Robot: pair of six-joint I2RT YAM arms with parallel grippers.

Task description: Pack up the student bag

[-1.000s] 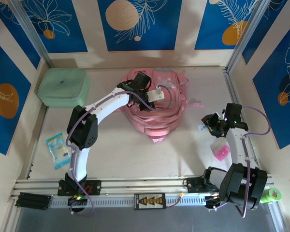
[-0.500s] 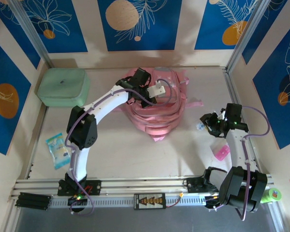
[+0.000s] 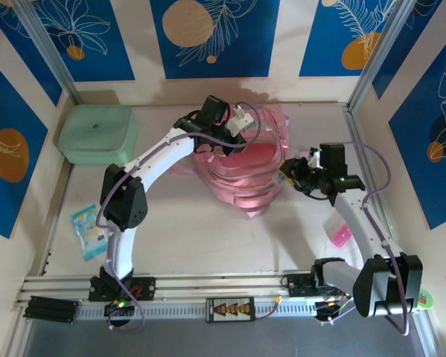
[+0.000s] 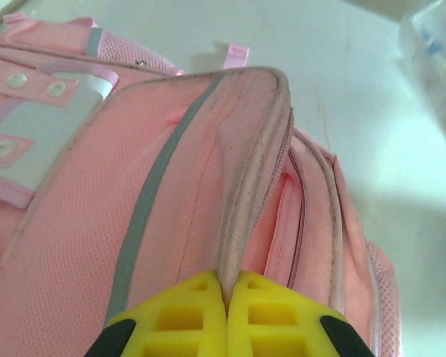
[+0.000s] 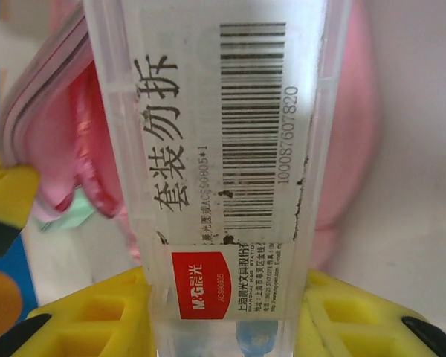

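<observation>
The student bag [image 3: 245, 178], a soft pink backpack, lies at the table's middle back with its mouth pulled open. My left gripper [image 3: 236, 123] is shut on the rim of its opening and holds that edge up. In the left wrist view the yellow fingers [image 4: 186, 305] pinch the pink zipper edge [image 4: 245, 208]. My right gripper [image 3: 296, 175] hovers at the bag's right side, shut on a clear plastic box [image 5: 223, 149] with a barcode label and a red sticker. That box stands between the yellow pads [image 5: 97, 320], with the pink bag [image 5: 349, 111] behind it.
A mint green case [image 3: 98, 132] sits at the back left. A blue and white packet [image 3: 89, 230] lies near the left wall. A pink item [image 3: 340, 235] lies by the right arm, and a green tape roll [image 3: 424, 300] sits at the front right corner.
My left gripper has shut on the bag's rim and pulled it up and back, opening the bag. The right arm has swung left to the bag, carrying the clear box.
</observation>
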